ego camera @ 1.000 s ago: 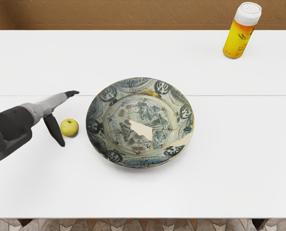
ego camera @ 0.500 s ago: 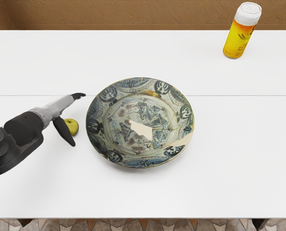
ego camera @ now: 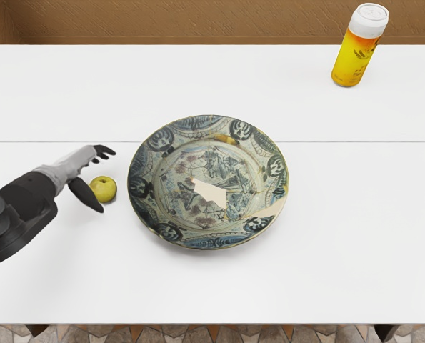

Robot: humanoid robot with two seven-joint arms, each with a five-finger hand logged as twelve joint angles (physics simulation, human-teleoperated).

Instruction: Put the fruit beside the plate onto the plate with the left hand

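Note:
A small yellow-green fruit (ego camera: 103,189) lies on the white table just left of a large blue-patterned plate (ego camera: 208,181). My left hand (ego camera: 91,171) comes in from the left edge and sits right beside the fruit on its left. The dark fingers (ego camera: 103,151) stretch out behind the fruit and the thumb (ego camera: 86,195) points down in front of it. The hand is open and holds nothing. The fruit is fully visible and does not touch the plate. No right arm shows.
An orange bottle (ego camera: 358,44) with a white cap stands at the table's far right. The white table (ego camera: 355,214) stretches wide around the plate. A wooden wall runs along the back.
The left hand drew back a little to the left, uncovering the fruit it partly hid half a second ago. The fingers have curled slightly. The fruit and plate have not moved.

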